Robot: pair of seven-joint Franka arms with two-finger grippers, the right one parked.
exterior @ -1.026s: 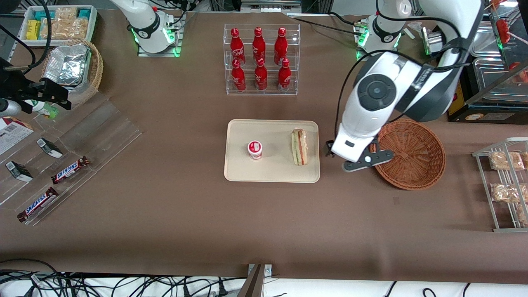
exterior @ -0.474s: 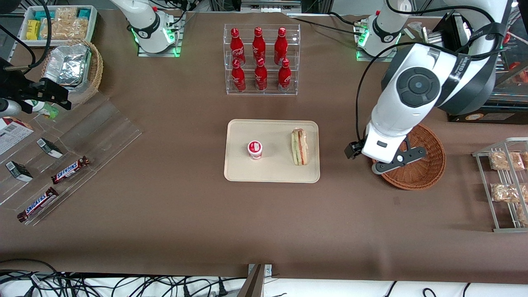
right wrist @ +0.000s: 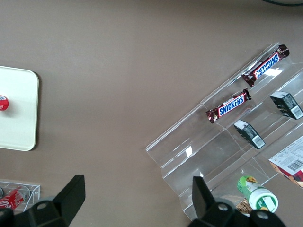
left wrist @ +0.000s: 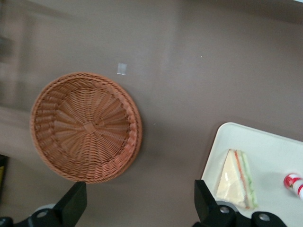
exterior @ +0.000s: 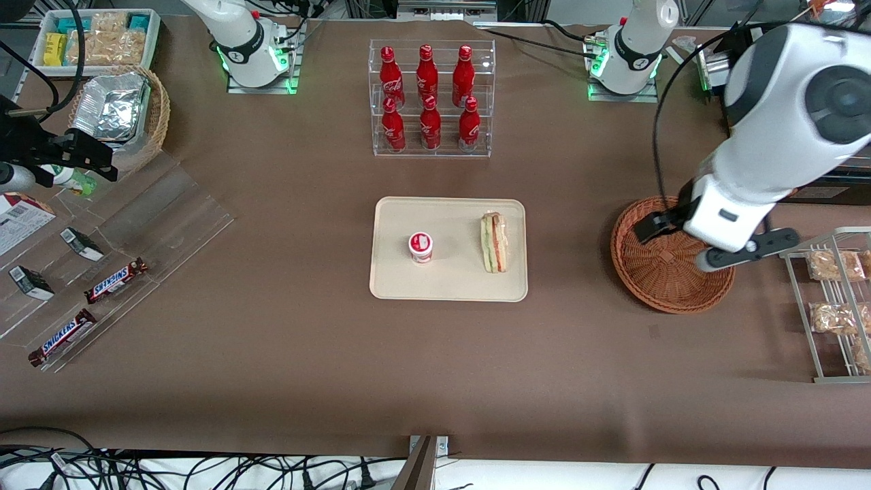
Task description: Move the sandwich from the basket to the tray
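The sandwich (exterior: 495,242), a wrapped wedge with red and green filling, lies on the cream tray (exterior: 449,282) at the end nearest the basket. It also shows in the left wrist view as sandwich (left wrist: 239,178) on the tray (left wrist: 265,151). The reddish-brown wicker basket (exterior: 663,282) holds nothing, and the wrist view confirms the basket (left wrist: 85,125) is bare inside. My left gripper (exterior: 742,250) hangs high over the basket's rim on the side toward the tray. The gripper (left wrist: 139,208) is open, its fingers wide apart with nothing between them.
A small red-lidded cup (exterior: 420,246) stands on the tray beside the sandwich. A clear rack of red bottles (exterior: 431,95) stands farther from the camera. A wire rack with bagged snacks (exterior: 833,306) sits next to the basket. An acrylic stand with Snickers bars (exterior: 102,279) lies toward the parked arm's end.
My left arm has swung away from the tray's edge toward the working arm's end and now hangs over the basket. The sandwich has stayed where it was on the tray.
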